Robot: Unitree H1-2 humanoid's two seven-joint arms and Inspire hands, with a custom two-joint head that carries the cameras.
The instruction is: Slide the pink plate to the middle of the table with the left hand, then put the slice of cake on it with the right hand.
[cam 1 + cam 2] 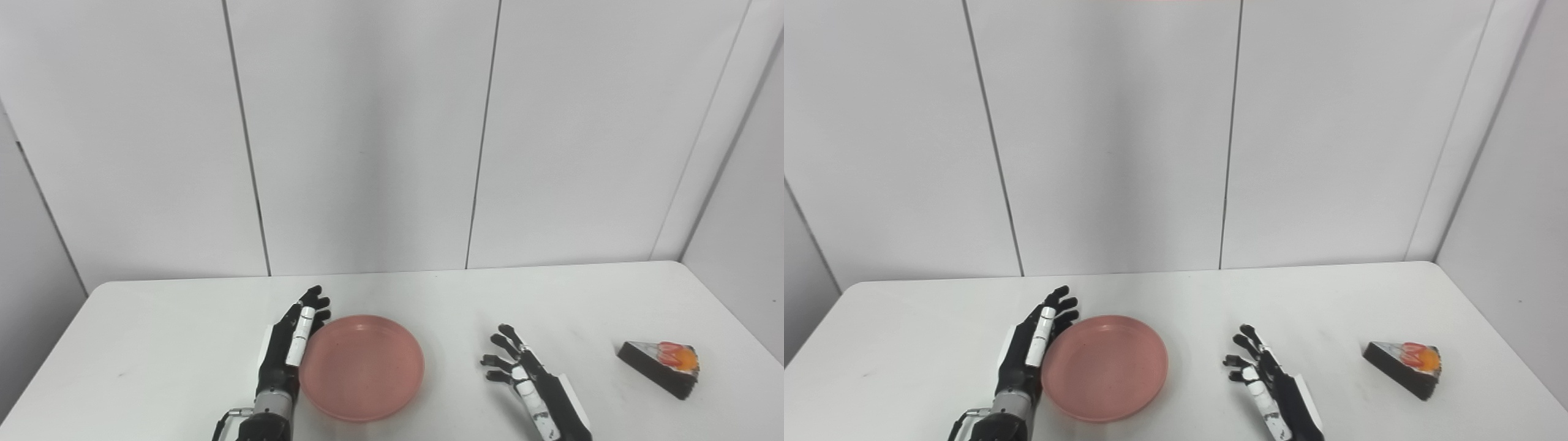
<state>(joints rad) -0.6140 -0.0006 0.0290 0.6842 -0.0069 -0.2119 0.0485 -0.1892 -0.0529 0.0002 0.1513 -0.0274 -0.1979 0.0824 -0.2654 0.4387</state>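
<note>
pink plate [361, 366]: smooth plastic look, soft sheen, low raised rim
table [184, 331]: white, smooth, matt, a few faint scuffs
slice of cake [660, 367]: dark matt sides, glossy red-orange topping
left hand [289, 349]: black matt shell, white glossy inserts, bare metal wrist
wall panels [367, 135]: white, smooth, satin
</note>
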